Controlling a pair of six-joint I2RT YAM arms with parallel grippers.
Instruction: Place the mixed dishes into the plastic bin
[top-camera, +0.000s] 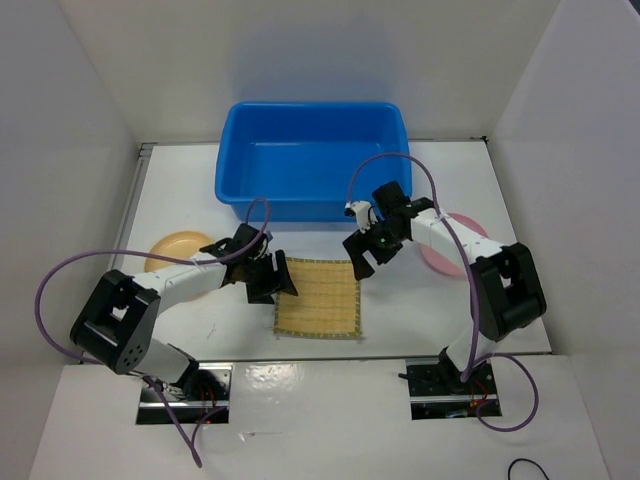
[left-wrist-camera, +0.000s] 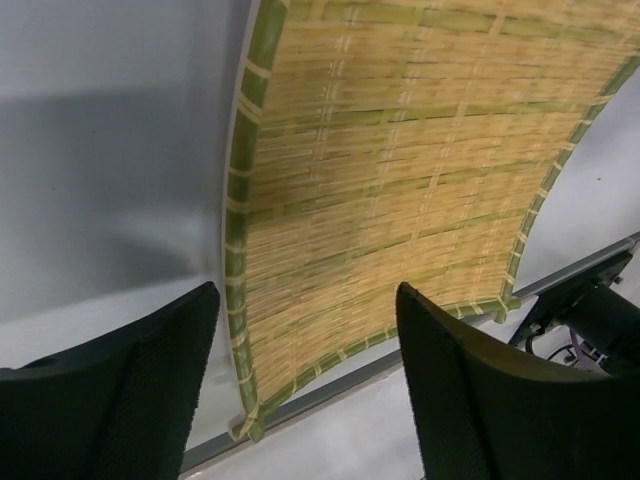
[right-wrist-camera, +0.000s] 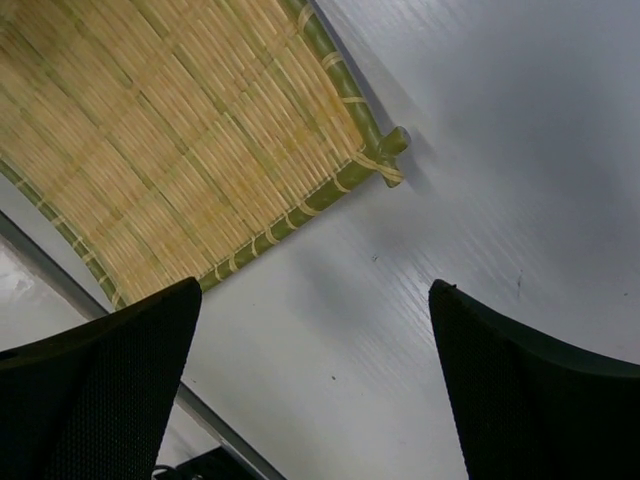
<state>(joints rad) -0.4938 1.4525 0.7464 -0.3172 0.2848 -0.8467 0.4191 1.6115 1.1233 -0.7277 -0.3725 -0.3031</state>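
The square tan woven mat (top-camera: 318, 297) lies flat on the white table in front of the blue plastic bin (top-camera: 312, 160). My left gripper (top-camera: 268, 279) is open just above the mat's left edge; the mat (left-wrist-camera: 400, 170) fills its wrist view between the fingers. My right gripper (top-camera: 362, 250) is open over the mat's far right corner (right-wrist-camera: 385, 155). The yellow-tan plate (top-camera: 176, 247) sits at the left, partly behind my left arm. The pink plate (top-camera: 450, 245) sits at the right, partly hidden by my right arm. The clear cup is out of view.
White walls close in the table on the left, back and right. The bin looks empty. The table's front edge strip (left-wrist-camera: 350, 375) runs just below the mat, with an arm base (left-wrist-camera: 590, 310) beyond it.
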